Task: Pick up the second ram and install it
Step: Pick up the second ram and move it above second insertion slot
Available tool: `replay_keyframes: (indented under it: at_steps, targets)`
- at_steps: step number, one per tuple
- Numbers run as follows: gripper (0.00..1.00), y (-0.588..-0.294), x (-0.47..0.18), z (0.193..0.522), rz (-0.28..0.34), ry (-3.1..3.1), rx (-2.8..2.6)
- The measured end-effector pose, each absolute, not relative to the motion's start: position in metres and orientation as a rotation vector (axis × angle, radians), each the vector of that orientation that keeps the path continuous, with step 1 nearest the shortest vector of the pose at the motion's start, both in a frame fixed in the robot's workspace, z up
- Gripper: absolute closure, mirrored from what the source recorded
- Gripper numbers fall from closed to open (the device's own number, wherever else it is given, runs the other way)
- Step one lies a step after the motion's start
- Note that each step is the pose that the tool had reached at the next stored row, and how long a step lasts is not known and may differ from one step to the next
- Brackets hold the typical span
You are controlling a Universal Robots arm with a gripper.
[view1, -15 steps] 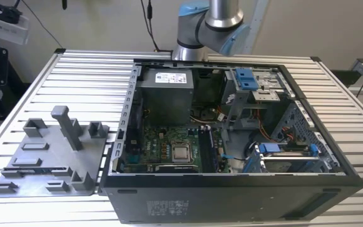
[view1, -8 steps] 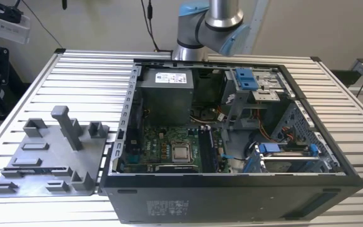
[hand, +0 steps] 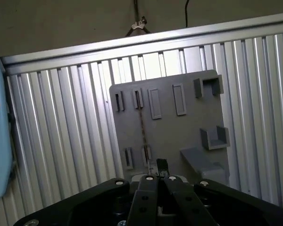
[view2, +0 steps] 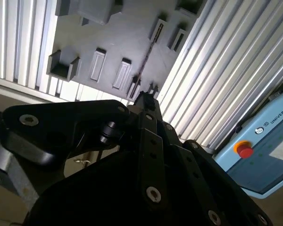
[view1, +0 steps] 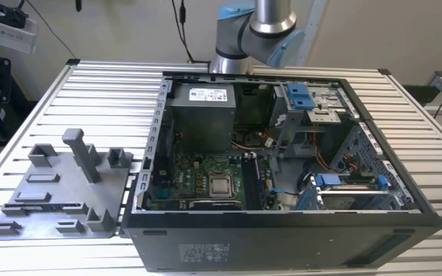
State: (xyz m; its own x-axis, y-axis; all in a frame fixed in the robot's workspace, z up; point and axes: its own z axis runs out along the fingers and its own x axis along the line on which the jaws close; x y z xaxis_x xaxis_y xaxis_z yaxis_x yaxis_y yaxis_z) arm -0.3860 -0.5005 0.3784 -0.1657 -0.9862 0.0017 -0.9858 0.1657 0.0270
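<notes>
arm: cut off, exterior view's top | second ram: edge-on in both wrist views, faces hidden

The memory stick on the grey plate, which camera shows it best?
The first wrist view: the memory stick runs as a thin line across the grey plate, with nothing in front of it. The second wrist view shows the same thin edge. In the exterior view it looks like a dark strip lying low on the plate.

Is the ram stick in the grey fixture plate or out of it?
In. In the first wrist view the second ram stands on edge, held in the fixture plate's slotted holders.
</notes>
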Motion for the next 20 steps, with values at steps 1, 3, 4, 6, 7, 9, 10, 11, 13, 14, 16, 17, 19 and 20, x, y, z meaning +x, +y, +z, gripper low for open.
replay_keyframes:
  at_steps: [1, 3, 4, 6, 7, 9, 10, 11, 13, 14, 16, 17, 19, 20]
  targets:
    - [0.88, -0.5005, -0.3860, 0.3784, -0.031, -2.384, 2.017]
    - [0.82, -0.5005, -0.3860, 0.3785, -0.031, -2.384, 2.017]
    - [0.76, -0.5005, -0.3859, 0.3785, -0.031, -2.384, 2.017]
    - [0.70, -0.5005, -0.3859, 0.3784, -0.031, -2.384, 2.017]
    - [0.70, -0.5005, -0.3860, 0.3784, -0.031, -2.384, 2.017]
    - [0.64, -0.5005, -0.3859, 0.3784, -0.031, -2.384, 2.017]
    - [0.64, -0.5005, -0.3859, 0.3784, -0.031, -2.384, 2.017]
    - [0.64, -0.5005, -0.3860, 0.3784, -0.032, -2.385, 2.017]
    - [0.64, -0.5005, -0.3859, 0.3783, -0.032, -2.385, 2.017]
    - [0.64, -0.5004, -0.3859, 0.3774, -0.032, -2.384, 2.017]
    - [0.64, -0.5002, -0.3859, 0.3743, -0.031, -2.384, 2.017]
    - [0.64, -0.5001, -0.3860, 0.3729, -0.031, -2.385, 2.017]
    - [0.64, -0.5001, -0.3859, 0.3702, -0.031, -2.385, 2.018]
    - [0.64, -0.5000, -0.3859, 0.3687, -0.031, -2.385, 2.018]
